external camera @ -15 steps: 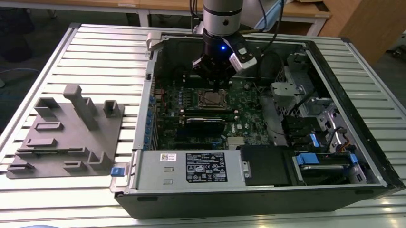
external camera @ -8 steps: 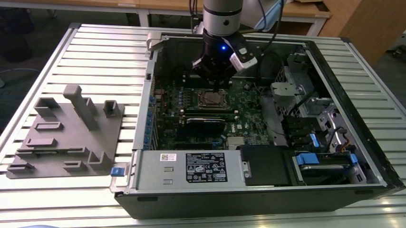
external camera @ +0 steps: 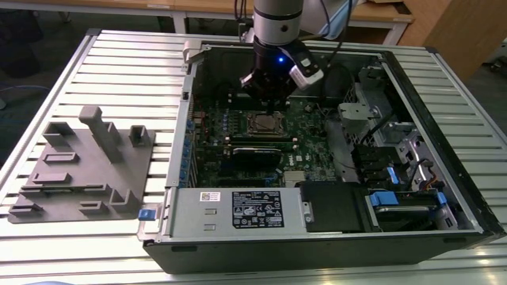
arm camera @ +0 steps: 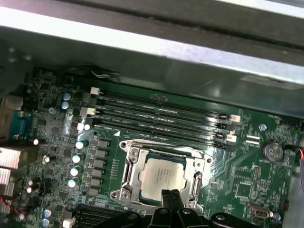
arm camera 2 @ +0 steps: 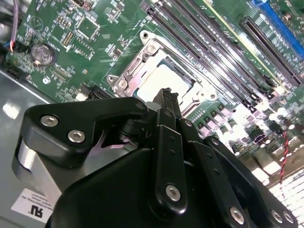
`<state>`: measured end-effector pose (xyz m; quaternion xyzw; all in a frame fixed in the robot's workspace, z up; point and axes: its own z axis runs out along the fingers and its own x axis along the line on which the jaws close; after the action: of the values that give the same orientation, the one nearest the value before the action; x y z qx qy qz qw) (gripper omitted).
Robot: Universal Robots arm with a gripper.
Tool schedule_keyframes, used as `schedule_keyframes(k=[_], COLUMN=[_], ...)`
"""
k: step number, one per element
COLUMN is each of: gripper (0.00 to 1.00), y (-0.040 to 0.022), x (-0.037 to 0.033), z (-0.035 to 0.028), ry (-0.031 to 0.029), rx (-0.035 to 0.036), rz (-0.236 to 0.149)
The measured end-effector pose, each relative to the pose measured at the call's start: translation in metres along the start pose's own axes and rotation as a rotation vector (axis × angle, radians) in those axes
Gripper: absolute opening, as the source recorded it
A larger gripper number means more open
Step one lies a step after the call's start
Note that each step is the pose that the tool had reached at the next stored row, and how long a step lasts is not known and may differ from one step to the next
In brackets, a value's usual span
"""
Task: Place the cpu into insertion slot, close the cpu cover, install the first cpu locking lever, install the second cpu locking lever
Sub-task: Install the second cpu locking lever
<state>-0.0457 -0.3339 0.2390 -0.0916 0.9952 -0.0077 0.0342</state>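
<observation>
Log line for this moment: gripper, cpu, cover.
gripper: jaws together, over socket edge | cpu: seated in insertion slot | cpu cover: down around cpu

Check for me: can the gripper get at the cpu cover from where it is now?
Probably yes. The gripper hangs right at the cpu cover, which lies around the cpu, and nothing stands between them in both wrist views.

**benchrat:** quick headcount, what's in there?

**solderjoe:** one open black metal computer case (external camera: 317, 252), one green circuit board (arm camera: 237, 171) inside it. One small flat square silver-grey chip (arm camera: 161, 176), one square black socket with a silvery metal rim (arm camera: 129, 166).

**benchrat:** memory slots?

**solderjoe:** four long black ones (arm camera: 161, 111) in the first wrist view. Plus one round silver coin battery (arm camera: 272, 151), one grey metal box with a black label (external camera: 198, 215), and one grey moulded plastic fixture (external camera: 87, 169).
</observation>
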Motion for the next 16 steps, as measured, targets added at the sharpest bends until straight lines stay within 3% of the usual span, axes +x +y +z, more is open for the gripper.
schedule_keyframes(k=[2,16], gripper=[0.11,0.11], y=[0.0000,0.0000], x=[0.0000,0.0000], z=[0.0000,0.0000], ry=[-0.0004,-0.0006], rx=[-0.0012,-0.0017], rz=[-0.018,-0.025])
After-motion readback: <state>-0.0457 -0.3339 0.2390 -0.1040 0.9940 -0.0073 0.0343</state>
